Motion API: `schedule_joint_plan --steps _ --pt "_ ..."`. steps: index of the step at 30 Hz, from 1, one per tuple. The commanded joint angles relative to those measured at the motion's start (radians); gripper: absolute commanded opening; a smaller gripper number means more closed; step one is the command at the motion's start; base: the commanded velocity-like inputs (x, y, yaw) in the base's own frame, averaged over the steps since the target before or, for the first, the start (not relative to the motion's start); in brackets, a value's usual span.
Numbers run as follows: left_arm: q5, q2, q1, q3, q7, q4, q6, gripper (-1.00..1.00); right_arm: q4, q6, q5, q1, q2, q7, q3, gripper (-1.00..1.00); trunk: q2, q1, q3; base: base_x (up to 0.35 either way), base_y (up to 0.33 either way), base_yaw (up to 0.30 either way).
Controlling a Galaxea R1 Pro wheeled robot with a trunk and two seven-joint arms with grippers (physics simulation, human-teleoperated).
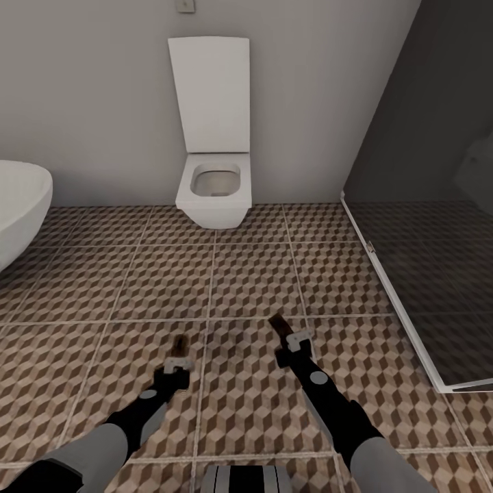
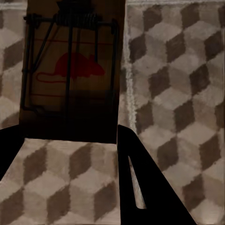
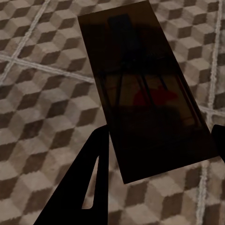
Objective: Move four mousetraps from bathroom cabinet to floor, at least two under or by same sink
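I hold two mousetraps above the bathroom floor (image 1: 246,281), facing the toilet (image 1: 213,171). My left claw (image 1: 179,361) grips one mousetrap (image 2: 72,70). My right claw (image 1: 291,339) grips the other mousetrap (image 3: 145,93), nearer the toilet.

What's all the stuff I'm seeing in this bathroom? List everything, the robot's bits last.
toilet: one, white, lid up, against the back wall.
basin: one, white, at the left edge, partly cut off.
shower screen: one, dark glass with a white frame, at the right.
wall plate: one, pale, on the wall above the toilet.
floor: brown, beige and white cube-pattern tiles.
mousetraps: two, brown wood with dark wire and a red mouse print; one in the left hand, one in the right hand.
left hand: black and grey, shut on its trap.
right hand: black and grey, shut on its trap.
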Motion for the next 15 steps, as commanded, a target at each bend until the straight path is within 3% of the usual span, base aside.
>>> schedule_joint_plan --steps 1,7,15 --pt "0.006 0.003 0.000 -0.010 0.003 -0.001 -0.028 -1.00 0.001 -0.002 0.004 -0.001 0.000 0.000 0.002 -1.00 0.000 0.000 -0.001 0.000 0.000 0.000" --pt "0.006 0.009 0.000 -0.012 0.002 -0.005 -0.069 -1.00 0.003 -0.072 0.004 -0.003 0.002 0.000 0.006 -1.00 0.000 0.000 -0.001 0.000 0.000 0.000" --pt "0.006 0.007 0.000 -0.013 0.002 -0.008 -0.073 -1.00 -0.002 -0.084 0.005 -0.003 0.003 -0.005 0.007 -1.00 0.000 0.000 -0.001 0.000 0.000 0.000"
